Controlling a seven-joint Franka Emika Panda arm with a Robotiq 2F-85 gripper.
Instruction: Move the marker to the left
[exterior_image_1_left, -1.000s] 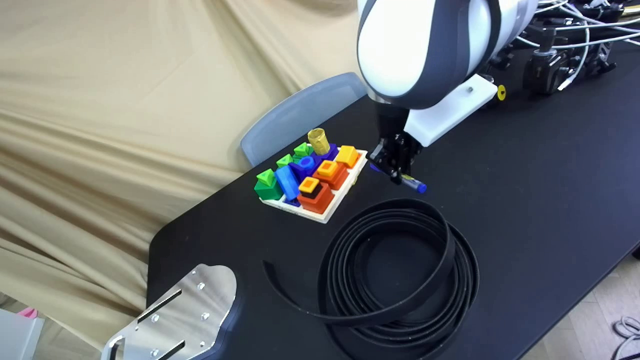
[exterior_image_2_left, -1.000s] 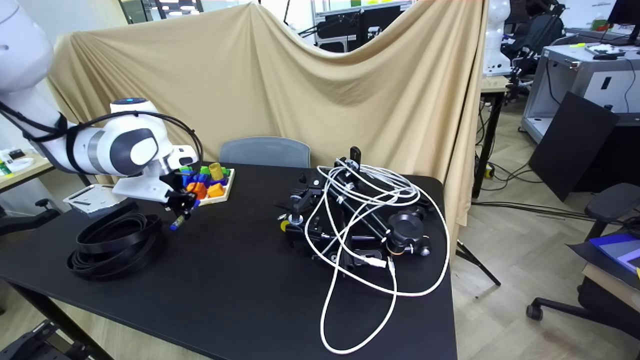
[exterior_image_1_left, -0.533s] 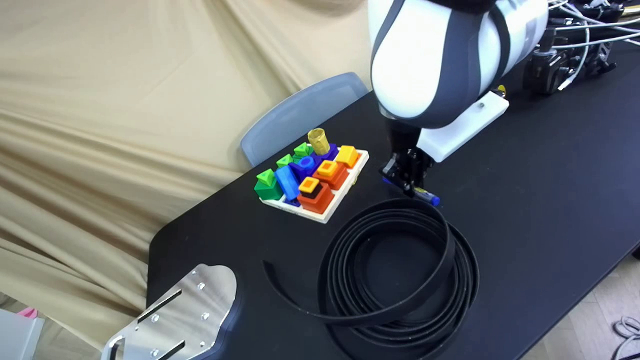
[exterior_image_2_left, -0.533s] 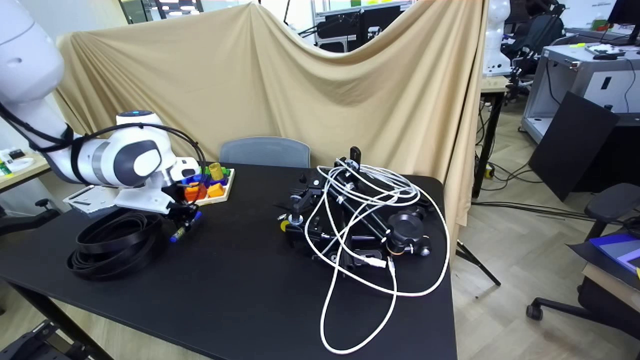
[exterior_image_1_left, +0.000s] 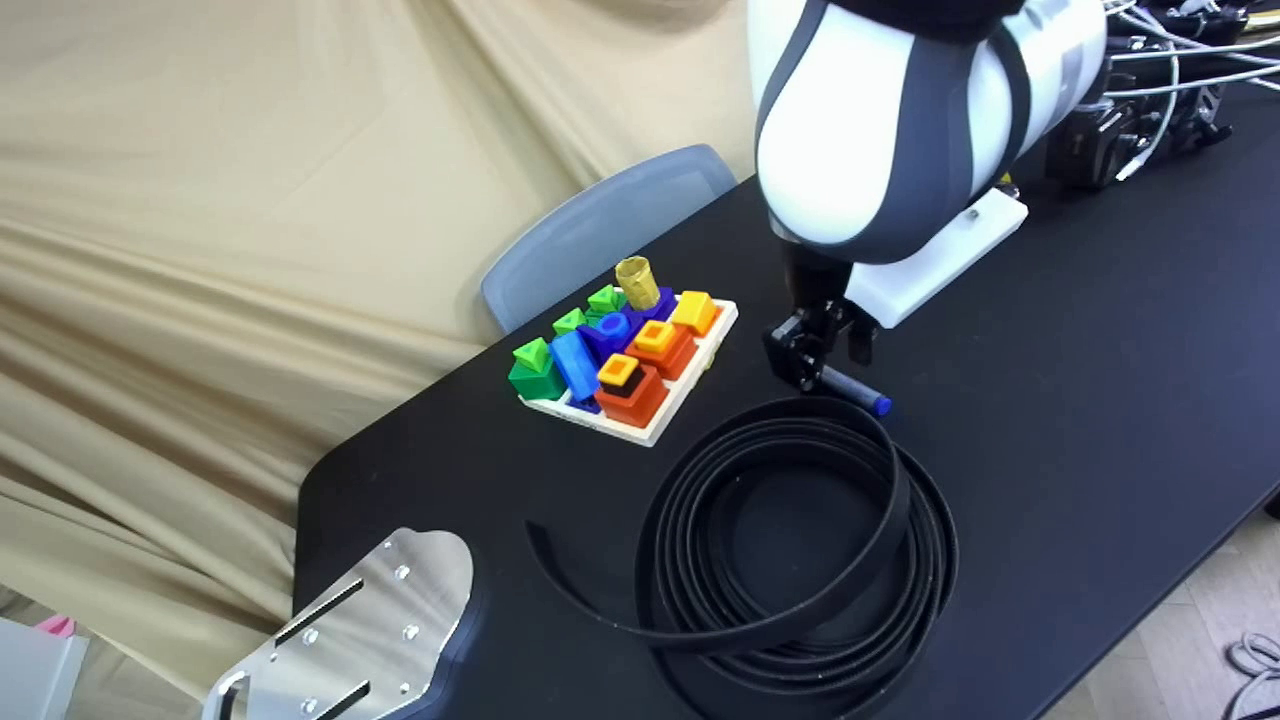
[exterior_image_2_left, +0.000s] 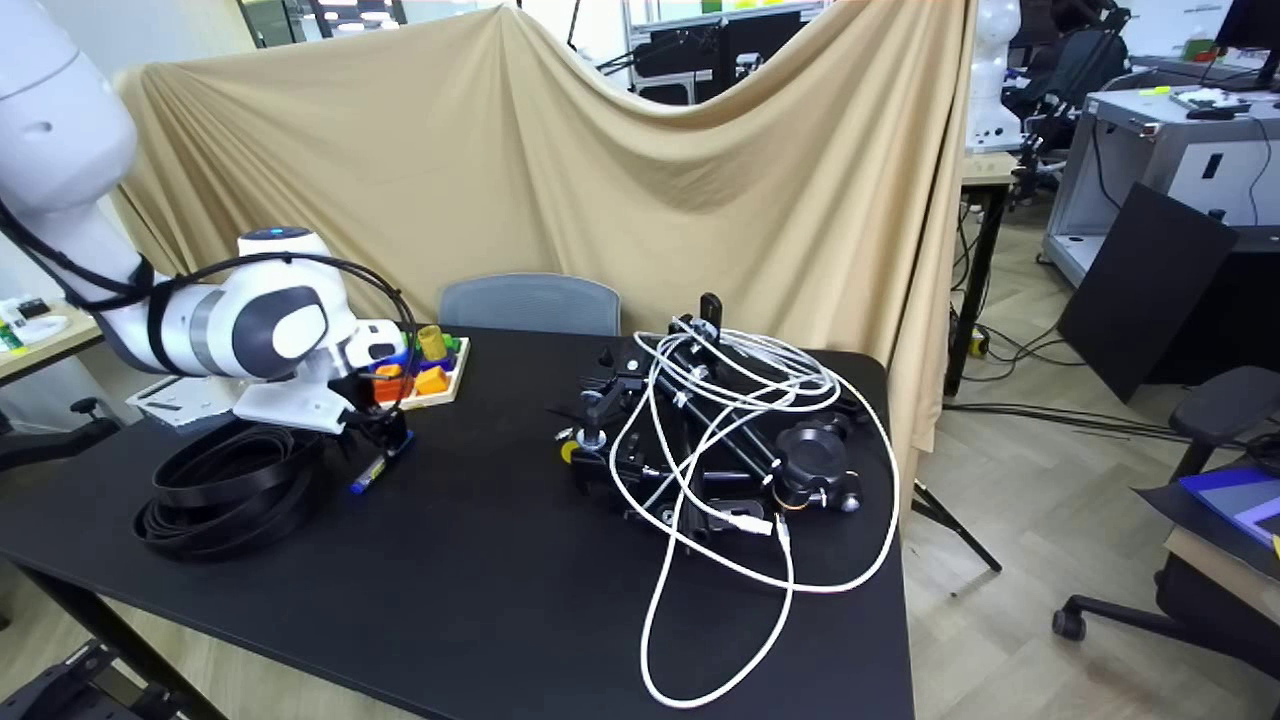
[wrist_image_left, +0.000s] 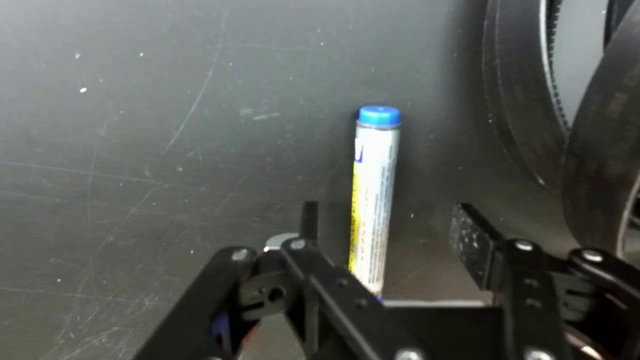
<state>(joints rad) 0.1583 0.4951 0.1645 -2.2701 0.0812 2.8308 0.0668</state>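
The marker (wrist_image_left: 375, 190), white-bodied with a yellow strip and a blue end, lies flat on the black table. My gripper (wrist_image_left: 386, 220) is open around it in the wrist view, with a gap on either side between the marker and the fingers. The left finger's linkage hides the marker's near end there. In an exterior view the marker's blue-tipped end (exterior_image_1_left: 850, 388) sticks out from beneath the gripper, beside the strap coil. Another exterior view shows the marker (exterior_image_2_left: 372, 472) slanting out under the gripper.
A coil of black strap (exterior_image_1_left: 930, 560) lies close to the gripper. A wooden tray (exterior_image_1_left: 690, 385) of coloured blocks stands behind, and a metal plate (exterior_image_1_left: 370, 620) lies farther along the table. Black equipment with a tangle of white cables (exterior_image_2_left: 740, 400) covers another part of it.
My gripper came down with the marker, moving rightwards in both exterior views. Its fingers then opened, and the marker is now let go on the table.
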